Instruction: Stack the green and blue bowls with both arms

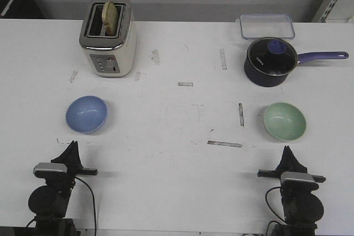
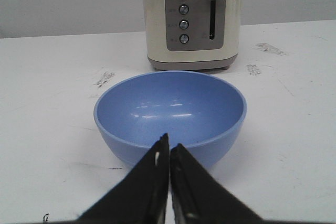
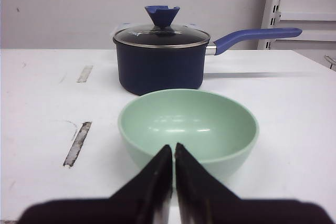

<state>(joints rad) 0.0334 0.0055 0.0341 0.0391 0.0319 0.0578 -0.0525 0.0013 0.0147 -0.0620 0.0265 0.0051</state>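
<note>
Two bowls apart: blue bowl (image 1: pixel 87 114) left; green bowl (image 1: pixel 285 121) right.

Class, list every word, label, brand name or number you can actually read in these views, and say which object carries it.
No text here can be quoted.
Toaster: tiny labels beside its four buttons, too small and blurred to read.
Saucepan: a faint mark on its glass lid, unreadable.
Blue bowl and green bowl: plain, no markings.
Clear container: no visible label.

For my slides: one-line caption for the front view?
Blue bowl and green bowl sit apart, each ahead of a shut gripper: left gripper, right gripper.
</note>
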